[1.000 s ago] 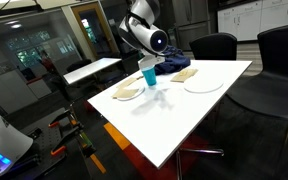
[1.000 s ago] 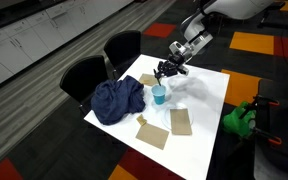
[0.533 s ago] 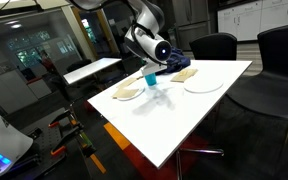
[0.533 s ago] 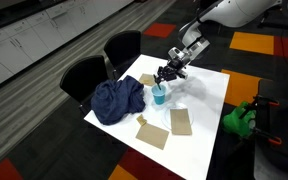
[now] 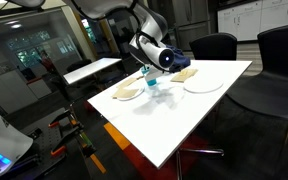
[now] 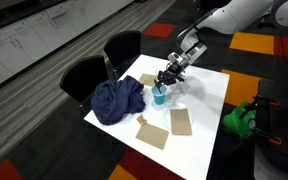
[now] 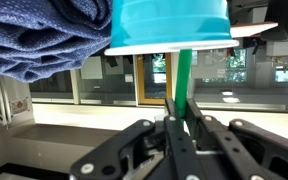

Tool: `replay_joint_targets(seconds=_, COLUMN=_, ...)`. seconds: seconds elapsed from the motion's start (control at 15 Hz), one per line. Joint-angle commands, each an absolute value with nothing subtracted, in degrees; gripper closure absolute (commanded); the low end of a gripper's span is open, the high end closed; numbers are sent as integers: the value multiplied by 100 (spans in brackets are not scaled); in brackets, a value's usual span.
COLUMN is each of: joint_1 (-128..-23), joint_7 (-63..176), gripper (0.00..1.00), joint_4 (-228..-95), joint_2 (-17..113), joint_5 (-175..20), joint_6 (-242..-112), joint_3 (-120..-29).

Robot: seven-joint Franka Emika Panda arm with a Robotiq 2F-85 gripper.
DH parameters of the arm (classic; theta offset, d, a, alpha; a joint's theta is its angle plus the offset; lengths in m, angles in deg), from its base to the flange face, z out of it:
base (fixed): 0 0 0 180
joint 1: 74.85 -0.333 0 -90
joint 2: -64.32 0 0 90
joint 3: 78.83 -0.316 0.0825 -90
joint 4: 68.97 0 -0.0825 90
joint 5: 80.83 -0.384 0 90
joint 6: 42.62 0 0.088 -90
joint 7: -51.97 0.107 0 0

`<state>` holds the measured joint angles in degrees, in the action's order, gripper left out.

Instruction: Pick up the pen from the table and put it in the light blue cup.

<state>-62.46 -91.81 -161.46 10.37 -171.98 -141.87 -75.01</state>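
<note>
Both exterior views stand far from the gripper (image 6: 165, 78), sharing the table (image 6: 199, 95); wrist view looks close along it at the cup (image 7: 169, 25)

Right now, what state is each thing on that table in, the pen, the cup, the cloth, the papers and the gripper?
green pen, clamped between the fingers, its end reaching the cup's mouth
light blue cup, upright on the white table
gripper, shut on the pen, over the cup
dark blue cloth, crumpled in a heap beside the cup
brown paper sheets, lying flat
</note>
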Motion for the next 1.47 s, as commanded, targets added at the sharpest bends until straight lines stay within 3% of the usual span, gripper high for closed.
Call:
replay_joint_targets(seconds=0.0, joint_1=-6269, joint_7=-9438, gripper=96, joint_4=-15883, joint_2=836, joint_5=-17168, joint_6=-14127, joint_3=-7433)
replay_joint_targets(seconds=0.47, joint_1=-6283, joint_7=-9536, gripper=96, joint_4=-15675, joint_2=588, joint_5=-17157, joint_6=-14221, joint_3=-7402)
replay_joint_targets(seconds=0.53, joint_1=-6277, joint_7=-9542, gripper=61, joint_4=-15653, joint_2=570, joint_5=-17163, joint_6=-14218, joint_3=-7408)
replay_joint_targets(seconds=0.67, joint_1=-6276, joint_7=-9556, gripper=53, joint_4=-15628, joint_2=549, joint_5=-17169, joint_6=-14227, joint_3=-7412)
replay_joint_targets(seconds=1.13, joint_1=-6275, joint_7=-9620, gripper=2, joint_4=-15622, joint_2=601, joint_5=-17171, joint_6=-14224, joint_3=-7424)
replay_joint_targets(seconds=1.4, joint_1=-6275, joint_7=-9742, gripper=0, joint_4=-15723, joint_2=787, joint_5=-17133, joint_6=-14150, joint_3=-7435)
